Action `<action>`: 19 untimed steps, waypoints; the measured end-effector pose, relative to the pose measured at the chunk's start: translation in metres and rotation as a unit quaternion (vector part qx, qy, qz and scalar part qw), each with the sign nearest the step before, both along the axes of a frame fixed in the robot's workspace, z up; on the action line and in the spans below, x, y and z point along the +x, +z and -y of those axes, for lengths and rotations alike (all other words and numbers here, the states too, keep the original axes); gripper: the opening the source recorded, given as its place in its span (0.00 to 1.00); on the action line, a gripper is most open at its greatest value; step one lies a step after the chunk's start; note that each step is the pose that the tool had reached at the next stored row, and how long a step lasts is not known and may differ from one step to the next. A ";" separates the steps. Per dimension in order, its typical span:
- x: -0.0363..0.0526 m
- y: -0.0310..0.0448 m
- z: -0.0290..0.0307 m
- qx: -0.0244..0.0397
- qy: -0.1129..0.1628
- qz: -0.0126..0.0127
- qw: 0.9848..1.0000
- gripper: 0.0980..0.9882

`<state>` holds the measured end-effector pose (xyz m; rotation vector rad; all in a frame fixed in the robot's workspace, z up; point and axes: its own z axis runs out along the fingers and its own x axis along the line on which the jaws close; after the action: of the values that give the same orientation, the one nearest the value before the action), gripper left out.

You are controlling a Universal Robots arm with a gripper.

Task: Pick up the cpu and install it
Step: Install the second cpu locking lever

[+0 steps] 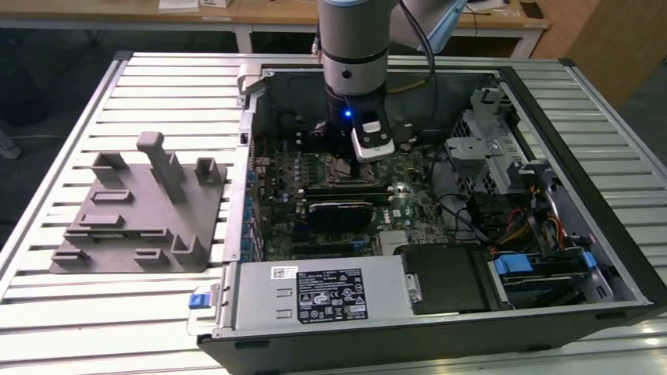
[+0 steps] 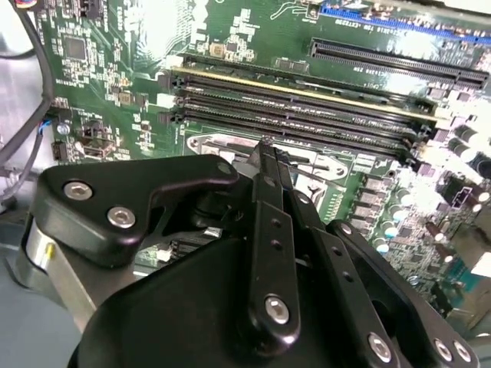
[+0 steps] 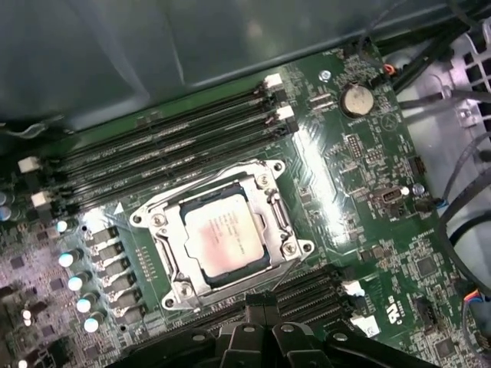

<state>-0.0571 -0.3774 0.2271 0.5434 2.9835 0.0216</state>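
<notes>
Cpu [image 3: 222, 238] seated in socket [image 3: 285, 247] on motherboard [image 3: 368, 176], claw [image 3: 261, 313] pinched shut and empty just above, inside case [image 1: 583, 234] on table [image 1: 156, 94].

The black hand [image 2: 265, 165] hangs close over the green motherboard [image 2: 115, 69], its narrow tip just beside the long black memory slots [image 2: 307, 107], with capacitors [image 2: 399, 218] nearby.

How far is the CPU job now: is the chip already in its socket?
Seemingly yes: in the first wrist view the cpu lies flat inside the socket frame on the motherboard. The gripper hovers close by, holding nothing visible. Whether the chip is locked down cannot be told.
</notes>
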 end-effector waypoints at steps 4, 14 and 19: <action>-0.0008 -0.0003 0.0002 0.000 0.025 0.000 1.000 0.01; -0.0182 -0.0021 0.0063 0.000 0.039 0.000 0.999 0.01; -0.0208 -0.0051 0.0115 0.003 0.042 0.000 0.999 0.01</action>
<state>-0.0779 -0.3889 0.2220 0.4195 3.0047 0.0375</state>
